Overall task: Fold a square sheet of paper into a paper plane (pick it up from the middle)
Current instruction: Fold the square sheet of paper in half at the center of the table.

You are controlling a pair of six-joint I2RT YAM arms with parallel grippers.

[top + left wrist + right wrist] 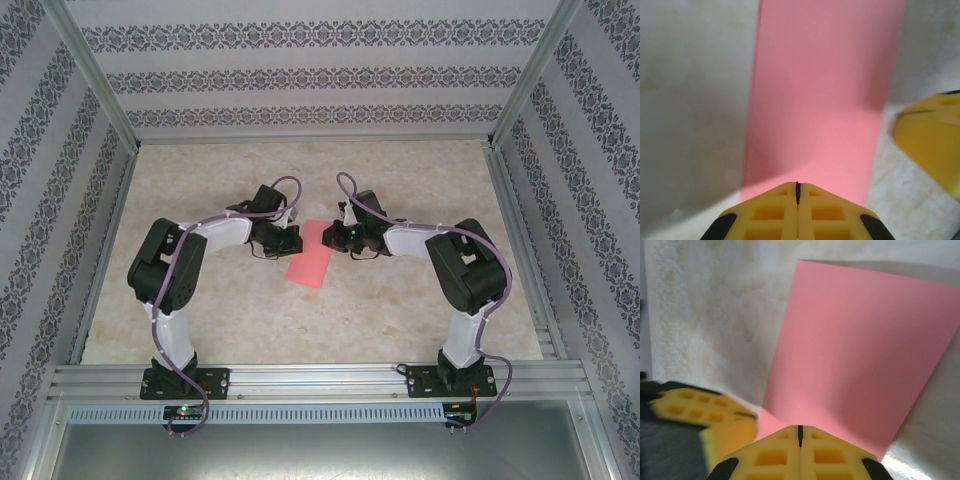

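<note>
Around the whole cell, papered walls (pixel 320 60) with dark floral bands. Below them, a beige marbled table (pixel 300 330), with an aluminium frame rail (pixel 320 378) along its near edge. Bolted to that rail, the left arm (pixel 170 270) and the right arm (pixel 468 268), both bent inward toward the table's middle. Along each arm, a looping purple cable (pixel 503 270).

Between the two arm ends, the square sheet of paper (pixel 310 253): salmon pink, plain, showing as a long narrow rectangle set slightly askew. Arm ends close against its far half, one on either long side.

From the left wrist, the left gripper (pixel 797 186) at the left long edge of the pink strip. Yellow fingers (pixel 770 215) pressed tip to tip, a thin dark seam between, so closed. Impossible to tell whether any paper sits in that seam. At the right of this view, a blurred yellow finger of the other arm, just beside the paper's long edge.

From the right wrist, the right gripper (pixel 800 429), likewise closed tip to tip at the sheet's edge, any pinch on the paper not discernible. Low on the left, the left arm's blurred yellow fingers at the paper's left long edge. Along the sheet's far edge, a thin dark shadow.
</note>
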